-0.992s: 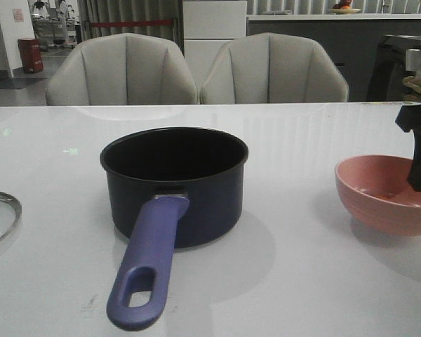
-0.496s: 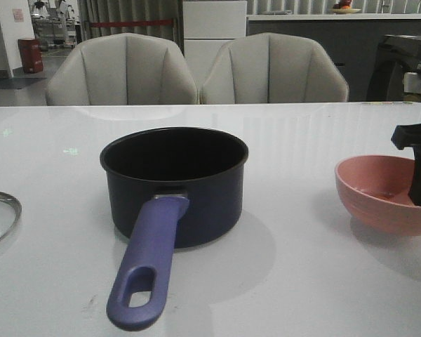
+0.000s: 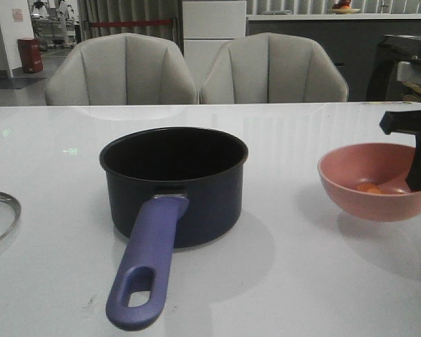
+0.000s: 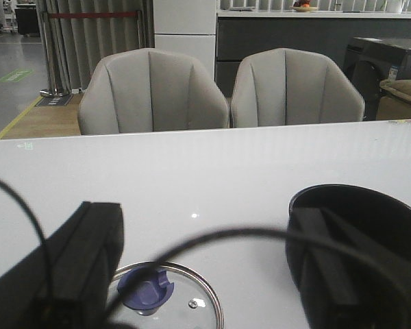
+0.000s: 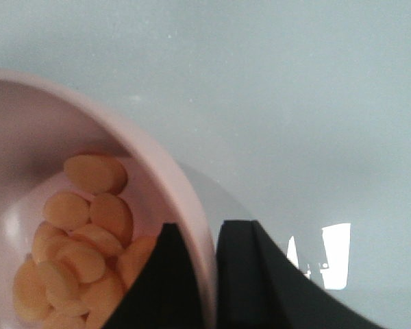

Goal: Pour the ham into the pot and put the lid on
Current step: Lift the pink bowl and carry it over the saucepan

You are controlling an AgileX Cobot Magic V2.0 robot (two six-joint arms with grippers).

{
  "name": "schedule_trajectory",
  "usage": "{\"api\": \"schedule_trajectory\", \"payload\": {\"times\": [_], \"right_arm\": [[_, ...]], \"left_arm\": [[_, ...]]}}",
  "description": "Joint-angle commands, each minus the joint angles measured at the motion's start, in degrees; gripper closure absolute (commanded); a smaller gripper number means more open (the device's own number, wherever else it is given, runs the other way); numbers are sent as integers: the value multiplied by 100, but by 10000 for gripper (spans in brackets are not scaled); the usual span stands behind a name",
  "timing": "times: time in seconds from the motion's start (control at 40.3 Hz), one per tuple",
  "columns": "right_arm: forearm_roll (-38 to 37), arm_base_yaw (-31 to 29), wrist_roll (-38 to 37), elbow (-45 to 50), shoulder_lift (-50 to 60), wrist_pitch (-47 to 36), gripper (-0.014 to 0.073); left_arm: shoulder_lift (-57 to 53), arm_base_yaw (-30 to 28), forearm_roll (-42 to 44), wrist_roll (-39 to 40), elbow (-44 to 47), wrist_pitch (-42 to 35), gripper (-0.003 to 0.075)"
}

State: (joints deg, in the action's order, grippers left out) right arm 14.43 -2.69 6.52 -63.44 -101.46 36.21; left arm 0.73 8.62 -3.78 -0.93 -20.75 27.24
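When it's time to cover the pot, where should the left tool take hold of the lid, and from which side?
Grip the purple-blue knob at the centre of the lid, coming down from above. The lid lies flat on the table with the knob standing up; its thin glass disc and metal rim offer little to pinch. The left tool looks open, straddling the lid.

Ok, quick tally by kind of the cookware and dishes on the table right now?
Pot: 1
Lid: 1
Pink bowl, holding the ham: 1
Total: 3
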Motion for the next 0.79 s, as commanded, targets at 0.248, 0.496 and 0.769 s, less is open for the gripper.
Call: {"api": "schedule_trajectory", "payload": {"times": [0.248,0.496,0.769], "right_arm": [[18,726,122,-168,1728,-518,450],[-50,1793,133,-168,2026,-722,450],[-50,2607,127,-187,1903,-1434,450]], "left_arm": [[75,24,-23,14,-151,-477,187],[75,24,-23,14,-151,-477,187],[75,24,-23,14,-151,-477,187]]}}
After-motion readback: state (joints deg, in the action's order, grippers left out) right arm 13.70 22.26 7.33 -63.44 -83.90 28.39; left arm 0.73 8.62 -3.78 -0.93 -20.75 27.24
